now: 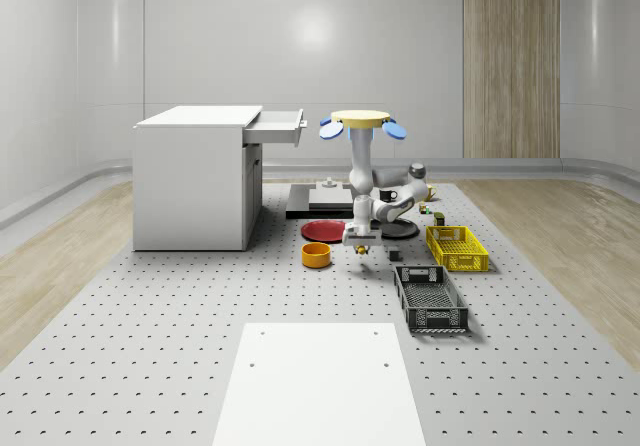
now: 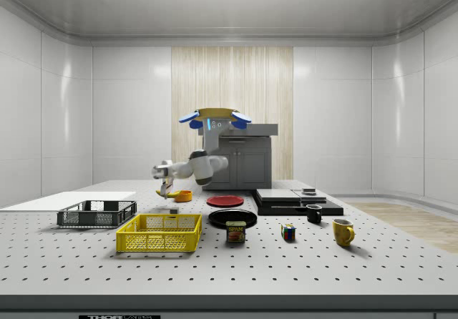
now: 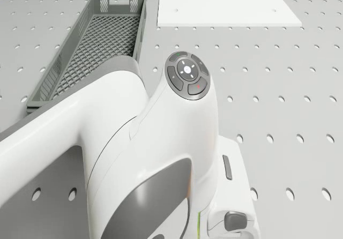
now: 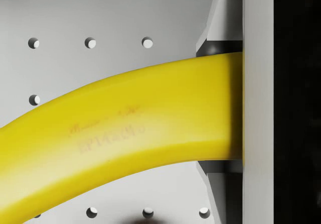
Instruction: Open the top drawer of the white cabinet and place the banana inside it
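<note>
The drone hovers above the perforated surface, just off the open side of the white cabinet, whose top drawer stands pulled out toward the whole-scene view's right. From the drone the arm hangs down and folds forward, and at its end the pincer is clenched on the banana, which it holds lifted clear of the surface; in the wrist view the yellow fruit curves across between the fingers (faint printed lettering shows on its skin). In the side view the banana hangs just beside an orange bowl. The bowl sits near a red plate. Toward the whole-scene view's right lie a yellow crate and, nearer the camera, a dark grey crate. A white panel lies flat at the near end of the surface.
</note>
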Robot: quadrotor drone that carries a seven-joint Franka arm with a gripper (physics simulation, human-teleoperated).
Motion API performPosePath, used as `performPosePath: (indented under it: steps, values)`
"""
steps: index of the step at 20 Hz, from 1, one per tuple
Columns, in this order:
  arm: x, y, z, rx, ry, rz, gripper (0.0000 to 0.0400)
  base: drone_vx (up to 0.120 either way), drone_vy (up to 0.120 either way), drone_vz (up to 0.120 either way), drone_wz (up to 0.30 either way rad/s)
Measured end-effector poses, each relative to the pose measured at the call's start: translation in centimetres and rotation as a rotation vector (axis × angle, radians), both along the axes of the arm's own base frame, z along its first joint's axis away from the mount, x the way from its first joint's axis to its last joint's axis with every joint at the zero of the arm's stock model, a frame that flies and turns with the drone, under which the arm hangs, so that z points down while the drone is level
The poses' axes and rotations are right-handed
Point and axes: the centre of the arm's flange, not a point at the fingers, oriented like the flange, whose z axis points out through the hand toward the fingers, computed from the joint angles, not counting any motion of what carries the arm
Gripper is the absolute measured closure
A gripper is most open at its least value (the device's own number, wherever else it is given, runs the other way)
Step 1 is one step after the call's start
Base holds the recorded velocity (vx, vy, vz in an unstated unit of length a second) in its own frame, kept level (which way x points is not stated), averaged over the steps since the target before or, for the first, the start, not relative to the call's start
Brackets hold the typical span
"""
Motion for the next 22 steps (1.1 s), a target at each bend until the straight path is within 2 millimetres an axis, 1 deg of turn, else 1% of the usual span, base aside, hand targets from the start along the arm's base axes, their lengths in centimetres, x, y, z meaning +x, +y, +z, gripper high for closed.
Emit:
performPosePath:
  steps: [2,5,10,19,20,22]
  values:
    - [0.0,-0.1,-0.4,0.0,0.0,-0.003,0.02,0.12,-0.1,0.12,0.0]
    - [0.1,-0.2,-0.8,0.0,0.0,-0.006,0.02,0.08,0.0,0.12,0.0]
    - [0.1,-0.3,-1.1,-0.001,0.001,-0.008,0.02,0.12,0.0,0.12,0.0]
    - [0.1,-0.3,-1.3,-0.001,0.001,-0.011,0.02,0.0,0.0,0.12,0.0]
    - [0.1,-0.3,-1.3,-0.001,0.001,-0.011,0.02,0.08,-0.04,0.12,0.0]
    - [0.1,-0.4,-1.3,-0.001,0.001,-0.011,0.02,0.12,-0.12,0.12,0.0]
